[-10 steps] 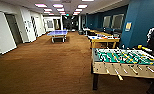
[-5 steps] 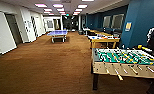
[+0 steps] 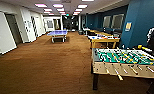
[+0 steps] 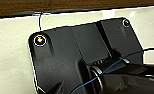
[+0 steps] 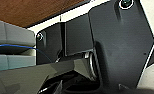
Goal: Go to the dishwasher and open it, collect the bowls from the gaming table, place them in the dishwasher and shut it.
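Our left wrist's dark plate [image 4: 75, 55] has a round fitting at each far corner, and a thin blue wire crosses the joint. Our right wrist's dark plate [image 5: 118, 42] sits tilted. We can't make out fingers.

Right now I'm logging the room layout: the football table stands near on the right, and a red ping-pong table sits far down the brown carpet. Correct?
Not quite. The ping-pong table is blue, not red, as the head view shows. The rest holds: the football table stands near on the right, on brown carpet.
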